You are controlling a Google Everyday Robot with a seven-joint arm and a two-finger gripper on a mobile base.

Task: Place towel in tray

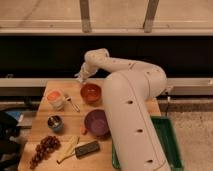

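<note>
The white arm (132,115) rises as one thick column from the lower right of the view and bends at a broad elbow (148,79) near its top. From there a thinner forearm (118,65) runs to the left and curves down at a rounded wrist (95,56). The gripper (81,76) hangs below the wrist, pointing down and to the left, above the far edge of the tabletop (41,114).
</note>
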